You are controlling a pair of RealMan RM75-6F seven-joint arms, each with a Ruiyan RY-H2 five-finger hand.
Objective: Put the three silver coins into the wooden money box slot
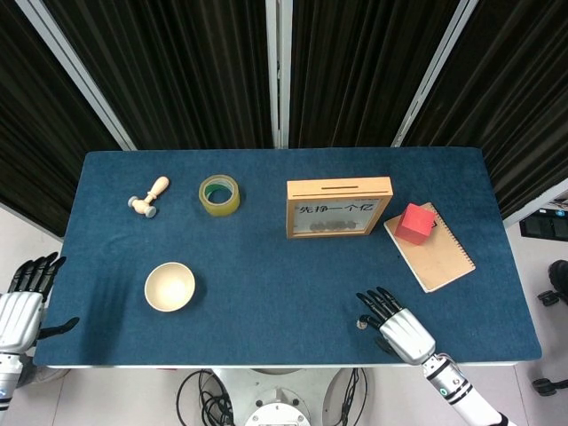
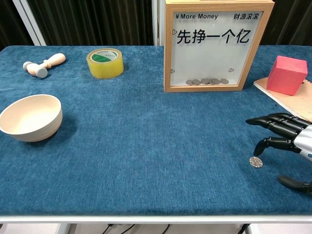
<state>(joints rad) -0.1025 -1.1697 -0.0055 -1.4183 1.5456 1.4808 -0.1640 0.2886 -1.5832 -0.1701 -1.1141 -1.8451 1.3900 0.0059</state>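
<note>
One silver coin [image 1: 361, 323] [image 2: 256, 162] lies flat on the blue cloth near the table's front edge. My right hand [image 1: 395, 321] [image 2: 287, 139] hovers just to its right, fingers spread and holding nothing; one fingertip [image 2: 259, 151] hangs just above the coin. The wooden money box [image 1: 338, 207] [image 2: 218, 46] stands upright at the back centre, its slot [image 1: 338, 187] on top. Several coins [image 2: 209, 81] rest behind its clear front. My left hand [image 1: 22, 302] hangs off the table's left edge, fingers apart and empty, seen in the head view only.
A red cube [image 1: 414, 224] [image 2: 286, 74] sits on a brown notebook [image 1: 435, 253] [image 2: 271, 87] right of the box. A pale bowl [image 1: 169, 286] [image 2: 30, 117], a yellow tape roll [image 1: 219, 194] [image 2: 105, 63] and a small wooden mallet [image 1: 148, 199] [image 2: 44, 65] occupy the left half.
</note>
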